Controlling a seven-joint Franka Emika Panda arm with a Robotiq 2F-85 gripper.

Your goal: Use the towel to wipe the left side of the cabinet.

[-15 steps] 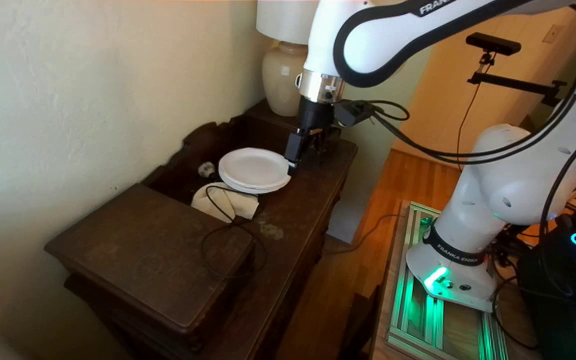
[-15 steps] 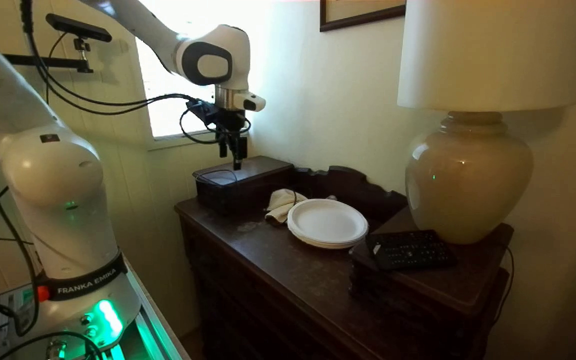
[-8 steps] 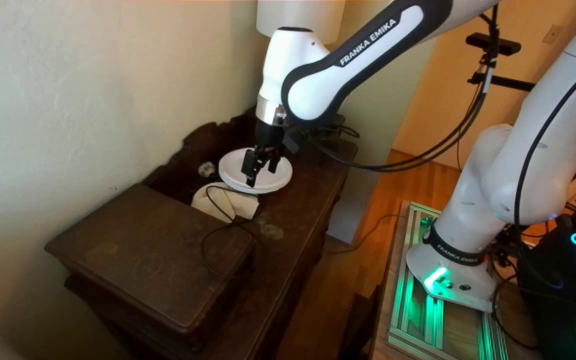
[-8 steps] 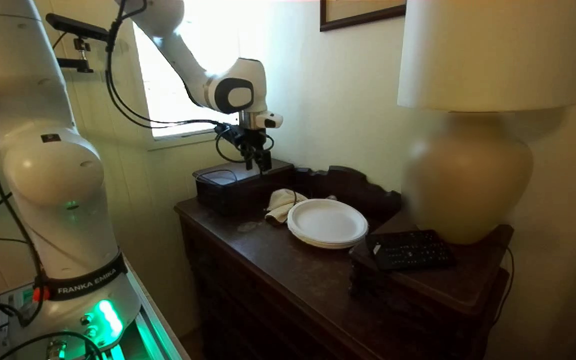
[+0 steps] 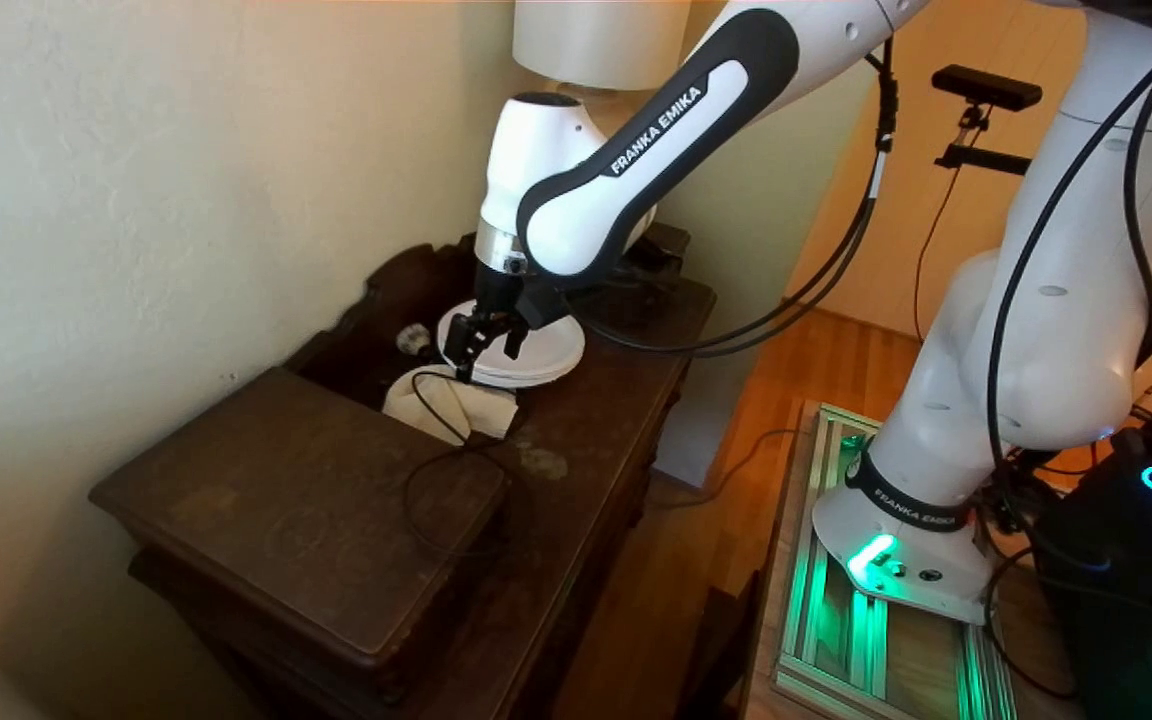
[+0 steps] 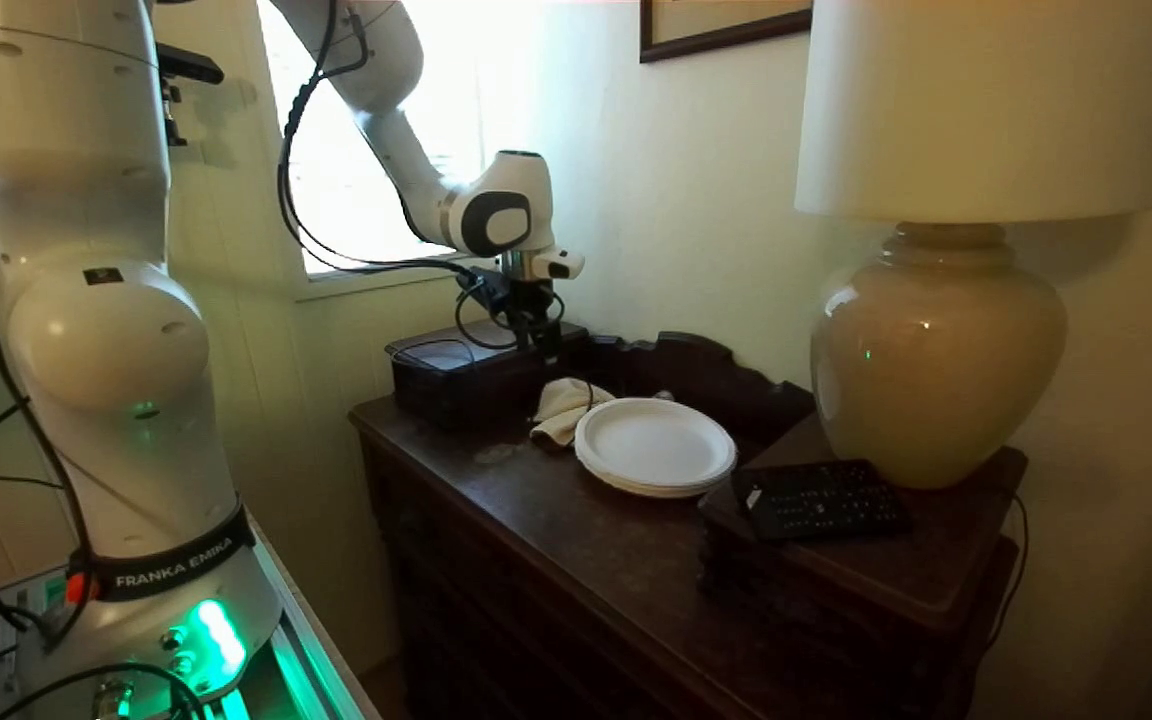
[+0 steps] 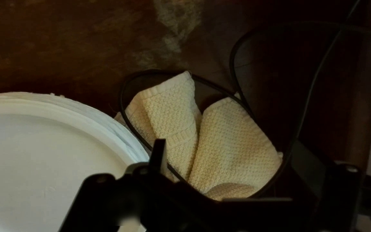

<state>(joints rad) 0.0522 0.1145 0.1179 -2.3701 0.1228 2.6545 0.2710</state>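
The cream towel (image 5: 484,408) lies crumpled on the dark brown cabinet (image 5: 306,500), beside the stack of white plates; the towel (image 6: 566,402) shows in both exterior views. Above it hangs my gripper (image 5: 489,360), pointing down over the gap between plates and towel. In the wrist view the fingers stand far apart, one dark finger (image 7: 158,156) near the plate rim and the opposite one past the towel's far side. Folds of the towel (image 7: 233,141) show between them from above, not gripped. The towel's near end is hidden behind the gripper body.
A thin black cable (image 7: 233,58) loops over and around the towel. White plates (image 6: 654,445) touch or nearly touch it. A raised cabinet section (image 6: 506,345) stands on one side; a keyboard (image 6: 826,500) and lamp base (image 6: 936,360) occupy the opposite end. A small brush (image 5: 413,338) lies behind.
The arm has swung across the plates toward the towel and come lower. The fingers have stayed apart, while towel, plates and cable have not moved.
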